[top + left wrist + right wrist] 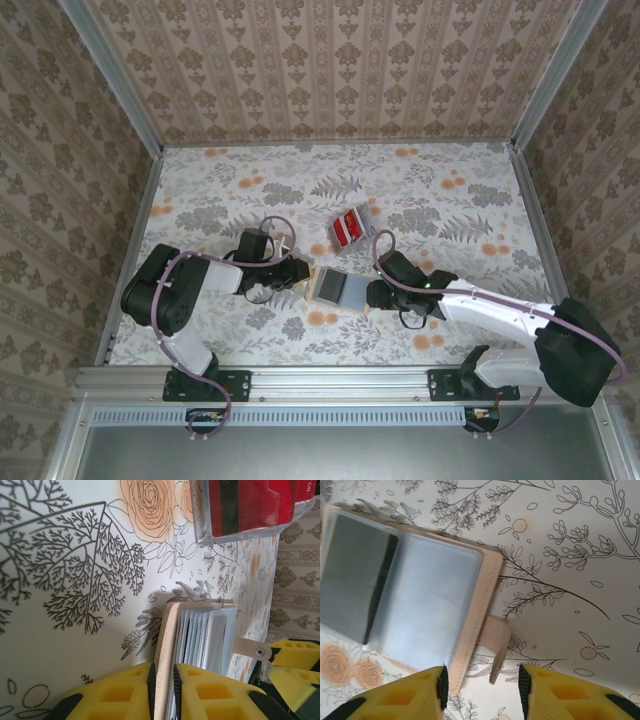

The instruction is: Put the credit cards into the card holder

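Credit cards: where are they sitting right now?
In the top view the red credit cards lie near the middle of the table, just beyond the open card holder and apart from it.

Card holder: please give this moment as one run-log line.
card holder: lying open | left gripper: slightly open around its cover edge | right gripper: open by the snap tab | credit cards: red ones in clear tray, dark one already inserted
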Controlling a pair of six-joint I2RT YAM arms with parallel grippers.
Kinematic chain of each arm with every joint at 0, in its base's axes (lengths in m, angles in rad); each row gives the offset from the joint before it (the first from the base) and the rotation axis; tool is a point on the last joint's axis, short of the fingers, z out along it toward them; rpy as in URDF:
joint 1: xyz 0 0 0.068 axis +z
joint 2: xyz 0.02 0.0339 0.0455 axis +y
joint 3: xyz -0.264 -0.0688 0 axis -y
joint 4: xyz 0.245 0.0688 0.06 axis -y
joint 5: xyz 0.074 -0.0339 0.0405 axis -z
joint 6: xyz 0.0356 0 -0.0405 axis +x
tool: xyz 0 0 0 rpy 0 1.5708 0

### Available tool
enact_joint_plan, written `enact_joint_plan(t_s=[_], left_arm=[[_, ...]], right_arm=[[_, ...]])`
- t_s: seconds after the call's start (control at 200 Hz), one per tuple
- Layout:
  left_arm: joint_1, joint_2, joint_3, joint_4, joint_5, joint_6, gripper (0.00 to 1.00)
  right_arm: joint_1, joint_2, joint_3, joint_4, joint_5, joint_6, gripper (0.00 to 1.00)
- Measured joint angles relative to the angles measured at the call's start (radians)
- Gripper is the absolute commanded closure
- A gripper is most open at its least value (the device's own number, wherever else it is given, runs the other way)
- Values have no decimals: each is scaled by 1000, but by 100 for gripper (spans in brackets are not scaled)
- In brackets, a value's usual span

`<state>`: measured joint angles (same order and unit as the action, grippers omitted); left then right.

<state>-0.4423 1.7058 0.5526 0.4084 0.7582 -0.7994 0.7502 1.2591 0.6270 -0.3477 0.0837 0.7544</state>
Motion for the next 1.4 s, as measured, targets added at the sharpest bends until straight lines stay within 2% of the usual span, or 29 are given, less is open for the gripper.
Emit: enact_joint_plan(t_s=[0.105,0.29,0.41,0.685,1.01,1.15,1.4], left_arm=[[0,0,0,0,0,0,78],[0,0,0,2,1,0,78],[0,0,0,2,1,0,78],[-1,0,-1,6,1,0,78],[-6,16,-2,37,17,-15,78],[-13,25,-2,60,16,-24,78],[-16,33,-3,82,16,-35,78]], right_arm=[[0,33,6,0,19,-4,61],[-2,89,41,7,37,-29,82],[-2,96,50,7,40,-31,90],[-2,73,89,6,28,-42,92],[13,68,207,34,-83,-45,92],[42,155,289,106,-142,-43,92],[84,399,385,243,-225,-36,92]])
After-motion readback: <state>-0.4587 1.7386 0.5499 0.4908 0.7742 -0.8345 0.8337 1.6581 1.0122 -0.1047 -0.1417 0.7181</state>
